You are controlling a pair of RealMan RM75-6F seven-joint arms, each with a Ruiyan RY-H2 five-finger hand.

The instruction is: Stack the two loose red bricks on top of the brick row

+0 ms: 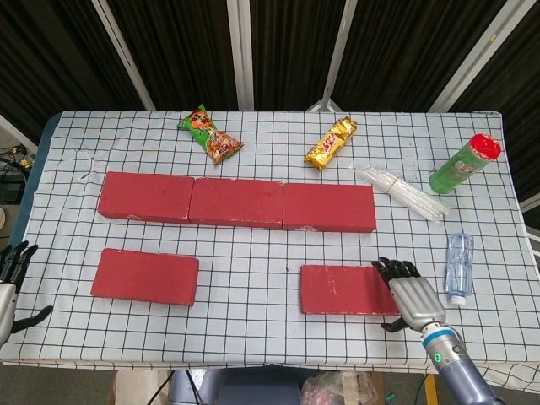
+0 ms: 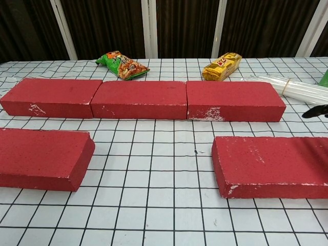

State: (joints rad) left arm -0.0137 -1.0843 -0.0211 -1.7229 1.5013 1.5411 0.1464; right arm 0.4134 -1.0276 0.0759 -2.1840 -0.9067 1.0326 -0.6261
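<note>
Three red bricks form a row (image 1: 236, 202) (image 2: 141, 99) across the middle of the checked table. One loose red brick (image 1: 145, 276) (image 2: 42, 158) lies near the front left. The other loose red brick (image 1: 346, 289) (image 2: 269, 166) lies near the front right. My right hand (image 1: 411, 295) hovers open over that brick's right end, fingers spread and pointing away; only dark fingertips (image 2: 315, 111) show at the right edge of the chest view. My left hand (image 1: 12, 283) hangs open at the table's front left edge, well left of the left loose brick.
A green snack bag (image 1: 211, 135) and a yellow snack bar (image 1: 331, 143) lie behind the row. A bundle of clear straws (image 1: 402, 192), a green bottle (image 1: 462, 164) and a small clear bottle (image 1: 456, 267) lie at the right.
</note>
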